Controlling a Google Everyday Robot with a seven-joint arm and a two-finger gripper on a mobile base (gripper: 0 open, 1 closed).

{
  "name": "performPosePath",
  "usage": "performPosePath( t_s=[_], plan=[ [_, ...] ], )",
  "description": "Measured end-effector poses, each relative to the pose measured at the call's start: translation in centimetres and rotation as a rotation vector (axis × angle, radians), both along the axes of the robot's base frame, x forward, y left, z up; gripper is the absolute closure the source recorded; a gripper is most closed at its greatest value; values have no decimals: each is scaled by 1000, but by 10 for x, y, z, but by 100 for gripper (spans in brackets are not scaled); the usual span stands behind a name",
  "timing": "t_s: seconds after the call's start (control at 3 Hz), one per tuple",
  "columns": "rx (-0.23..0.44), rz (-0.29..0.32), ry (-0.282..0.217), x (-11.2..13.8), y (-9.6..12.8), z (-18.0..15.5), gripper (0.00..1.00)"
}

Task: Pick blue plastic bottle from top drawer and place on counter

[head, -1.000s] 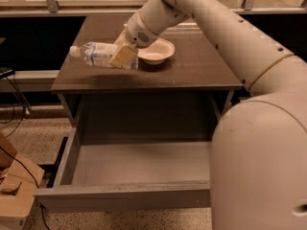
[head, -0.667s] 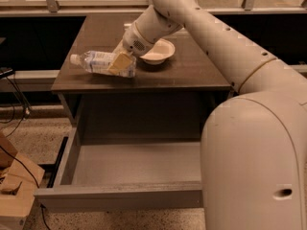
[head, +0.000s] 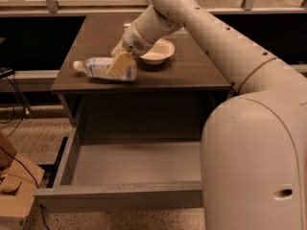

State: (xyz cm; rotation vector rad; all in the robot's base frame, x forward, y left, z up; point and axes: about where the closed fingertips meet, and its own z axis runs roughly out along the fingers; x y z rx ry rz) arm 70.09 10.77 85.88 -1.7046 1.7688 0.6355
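Observation:
The blue plastic bottle (head: 96,67) lies on its side on the front left part of the dark counter (head: 192,73), white cap pointing left. My gripper (head: 120,62) reaches down from the right and is open around the bottle's body, with a tan finger pad (head: 121,64) across its front. The bottle looks to be resting on the counter surface. The top drawer (head: 120,195) stands pulled out below the counter, and nothing lies on its grey floor.
A white round bowl (head: 158,51) sits on the counter just behind my gripper. A pale ledge with metal posts (head: 72,1) runs behind. A cardboard box (head: 14,190) and cables (head: 14,104) lie on the floor at left. My arm fills the right side.
My gripper has carried the bottle down and slightly toward the counter's front edge; the bottle now rests low on the counter instead of being held above it.

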Motion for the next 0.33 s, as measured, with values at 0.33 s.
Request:
performPosePath(
  t_s=[0.33],
  plan=[
    [0,2,2,0,1,-1,0]
  ],
)
